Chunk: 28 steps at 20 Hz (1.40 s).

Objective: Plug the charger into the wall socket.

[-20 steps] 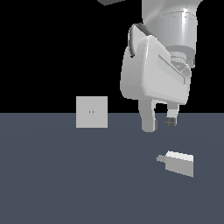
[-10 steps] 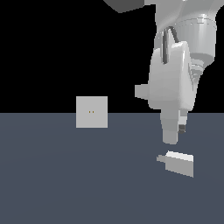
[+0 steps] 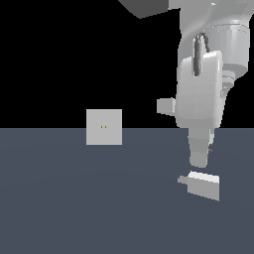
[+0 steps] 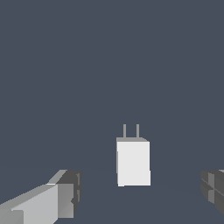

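Clearly early | charger (image 3: 202, 184) lies on the floor, not gripped, prongs toward wall socket (image 3: 104, 127) | gripper (image 3: 199, 158) hovers just above it, fingers apart | socket well apart, at exterior view's left | grasp, carry, insertion all remain

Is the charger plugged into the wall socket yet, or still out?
Out. The charger lies on the floor, apart from the wall socket, under the open gripper.
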Motion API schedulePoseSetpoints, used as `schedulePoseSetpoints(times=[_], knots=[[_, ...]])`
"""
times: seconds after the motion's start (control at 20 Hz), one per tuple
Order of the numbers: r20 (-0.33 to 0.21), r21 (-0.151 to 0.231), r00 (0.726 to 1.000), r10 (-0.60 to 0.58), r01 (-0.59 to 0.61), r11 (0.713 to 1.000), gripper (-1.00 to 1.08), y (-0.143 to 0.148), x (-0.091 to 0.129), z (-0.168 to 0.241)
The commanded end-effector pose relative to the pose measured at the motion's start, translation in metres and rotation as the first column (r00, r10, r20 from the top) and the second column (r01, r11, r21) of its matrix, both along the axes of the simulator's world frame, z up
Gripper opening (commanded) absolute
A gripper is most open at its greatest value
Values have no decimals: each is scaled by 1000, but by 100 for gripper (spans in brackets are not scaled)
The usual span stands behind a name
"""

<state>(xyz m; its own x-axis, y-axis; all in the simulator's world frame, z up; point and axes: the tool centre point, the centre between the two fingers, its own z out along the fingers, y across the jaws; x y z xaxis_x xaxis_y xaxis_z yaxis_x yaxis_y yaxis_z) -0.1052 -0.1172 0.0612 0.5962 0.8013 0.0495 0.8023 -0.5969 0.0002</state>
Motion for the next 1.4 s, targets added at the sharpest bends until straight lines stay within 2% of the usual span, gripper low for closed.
schedulePoseSetpoints(times=[0.0,0.45,0.75,0.8,1.35], knots=[[0,0,1000,1,-1,1000,100,0,0,-4],[0,0,1000,3,-3,1000,100,0,-1,-40],[0,0,1000,4,-4,1000,100,0,0,-49],[0,0,1000,4,-4,1000,-100,0,0,-49],[0,0,1000,4,-4,1000,-100,0,0,-49]])
